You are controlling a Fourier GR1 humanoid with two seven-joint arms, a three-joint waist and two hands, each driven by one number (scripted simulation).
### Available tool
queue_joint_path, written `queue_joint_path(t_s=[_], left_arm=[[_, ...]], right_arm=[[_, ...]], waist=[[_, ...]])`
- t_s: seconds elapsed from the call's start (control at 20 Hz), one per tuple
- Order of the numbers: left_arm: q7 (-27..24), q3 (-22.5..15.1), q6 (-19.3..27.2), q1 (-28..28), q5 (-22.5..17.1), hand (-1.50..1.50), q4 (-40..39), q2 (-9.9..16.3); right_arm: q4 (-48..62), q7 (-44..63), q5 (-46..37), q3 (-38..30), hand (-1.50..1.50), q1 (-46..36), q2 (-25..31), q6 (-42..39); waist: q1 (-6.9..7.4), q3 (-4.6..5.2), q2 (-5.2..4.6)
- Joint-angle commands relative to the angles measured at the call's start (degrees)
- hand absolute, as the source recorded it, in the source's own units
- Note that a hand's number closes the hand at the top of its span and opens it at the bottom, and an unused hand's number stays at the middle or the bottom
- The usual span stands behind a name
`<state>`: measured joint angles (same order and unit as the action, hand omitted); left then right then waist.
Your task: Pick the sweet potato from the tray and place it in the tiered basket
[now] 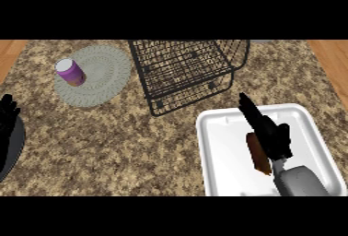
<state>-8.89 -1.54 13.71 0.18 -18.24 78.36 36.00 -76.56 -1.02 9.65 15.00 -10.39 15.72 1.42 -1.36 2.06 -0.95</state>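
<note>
Seemingly lined up for a grasp, the right hand (268, 131) hovers over the white tray (221, 138), fingers straight and pressed together beside the sweet potato (258, 154), while the tiered basket (187, 69) waits nearby and the left hand (8, 115) rests open.

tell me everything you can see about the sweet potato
The sweet potato is a long, narrow, reddish-brown piece with a slightly rough-looking skin. It lies flat inside the white tray, lengthwise from far to near, left of the tray's middle. The right hand lies along its right side, fingers straight and pointing toward the basket, covering part of that edge. Whether the hand touches it cannot be told.
</note>
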Motion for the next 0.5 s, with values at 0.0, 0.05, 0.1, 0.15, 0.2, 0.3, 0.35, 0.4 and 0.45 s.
queue_joint_path(t_s=[0.0, 0.05, 0.1, 0.15, 0.2, 0.3, 0.35, 0.4, 0.45], left_arm=[[0.86, -2.79, 1.90, -3.57, 1.95, 0.00, -0.04, -4.30], [0.77, -4.12, 1.48, -2.79, 1.92, 0.00, 2.63, -4.95], [0.16, -5.55, 2.51, -4.18, 2.79, 0.00, 3.88, -6.73], [1.00, -7.10, 4.41, -5.67, 3.63, 0.00, 4.58, -8.89], [1.97, -8.00, 4.72, -7.58, 3.85, 0.00, 6.10, -9.46], [1.26, -6.64, 3.06, -4.88, 1.81, 0.00, 4.28, -8.96], [2.56, -11.44, 4.76, -6.86, 3.85, 0.00, 7.26, -13.04], [3.54, -15.44, 8.40, -9.20, 7.30, 0.00, 5.73, -17.85], [2.92, -14.44, 6.75, -8.27, 6.12, 0.00, 6.76, -16.34]], right_arm=[[-3.06, 0.47, 1.06, -1.87, 1.50, -0.92, 2.85, -2.90], [-3.93, -1.06, 5.17, -5.47, 1.50, -2.90, 7.63, -9.31], [-3.39, -1.42, 6.58, -5.74, 1.50, -6.56, 7.05, -11.46], [-6.10, -0.88, 9.56, -8.11, 1.50, -7.87, 9.32, -14.02], [-5.29, -2.40, 11.73, -9.83, 1.50, -10.82, 11.25, -17.85], [-6.44, -8.50, 21.42, -19.77, 1.50, -8.89, -3.94, -2.28], [-1.25, -2.01, -0.32, -12.38, 1.50, -9.72, 17.50, -7.00], [2.04, 1.47, 11.77, -14.17, -1.50, -9.18, 13.43, -14.62], [3.38, 3.90, 21.70, -14.04, -1.50, -8.83, 8.85, -20.70]], waist=[[0.49, -2.04, 0.95], [0.55, -2.08, 1.03], [0.91, -2.10, 0.93], [0.06, -2.11, 1.07], [0.18, -2.20, 0.96], [-5.36, -4.60, 2.60], [-0.81, -1.99, 0.85], [0.28, -2.11, 0.65], [0.85, -2.22, 0.48]])
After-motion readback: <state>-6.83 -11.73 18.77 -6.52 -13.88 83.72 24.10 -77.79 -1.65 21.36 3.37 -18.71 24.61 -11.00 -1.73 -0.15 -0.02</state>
